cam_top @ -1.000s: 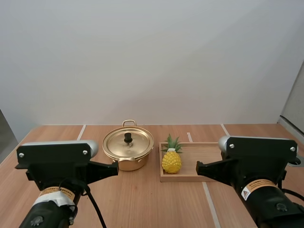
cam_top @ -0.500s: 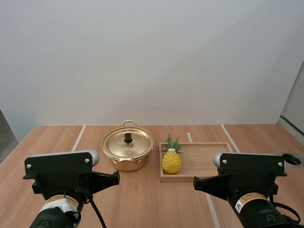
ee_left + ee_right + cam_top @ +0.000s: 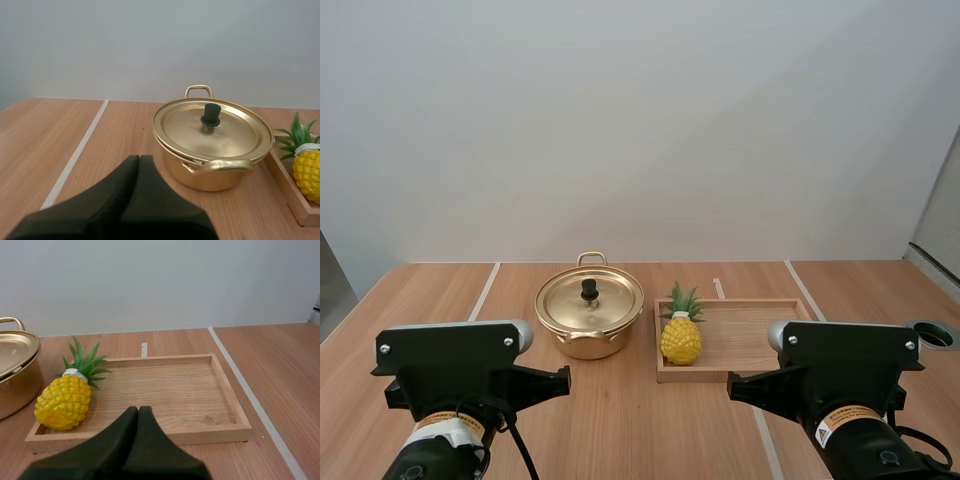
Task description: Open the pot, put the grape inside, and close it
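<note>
a: what's in our containers?
b: we see the pot with its lid on; the wooden tray beside it holds a pineapple at its left end
a: our grippers?
b: left gripper pressed together, short of the pot; right gripper likewise, short of the tray

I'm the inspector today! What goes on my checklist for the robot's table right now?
Surface: wooden table with pale lines running across it and a round hole near its right edge.
Job's things: gold pot with its lid on; yellow pineapple at the left end of the wooden tray, beside the pot.
Clutter: nothing seen.
Grippers: left gripper shut on nothing, short of the pot; right gripper shut on nothing, short of the tray.
Cables: nothing seen on the table.
Surroundings: plain pale wall behind the table.
</note>
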Tool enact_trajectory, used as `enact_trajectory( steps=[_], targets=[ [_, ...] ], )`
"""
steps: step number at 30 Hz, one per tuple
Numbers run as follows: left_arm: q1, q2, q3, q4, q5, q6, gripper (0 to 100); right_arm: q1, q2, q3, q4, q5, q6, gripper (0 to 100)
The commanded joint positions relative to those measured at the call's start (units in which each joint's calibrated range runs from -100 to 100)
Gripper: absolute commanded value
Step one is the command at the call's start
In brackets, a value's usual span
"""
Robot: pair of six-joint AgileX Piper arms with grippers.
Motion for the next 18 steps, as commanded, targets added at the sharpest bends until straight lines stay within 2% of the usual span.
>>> enact_trajectory(
  steps=[1, 18],
  targets=[
    [0.04, -0.23, 0.1, 0.06, -0.66, 0.23, 1, -0.18, -0.37, 0.22, 0.15, 0.24, 0.3, 0],
    [-0.1, -0.23, 0.1, -0.16, -1.37, 0.21, 1, -0.18, -0.37, 0.22, 0.15, 0.24, 0.3, 0]
  ],
)
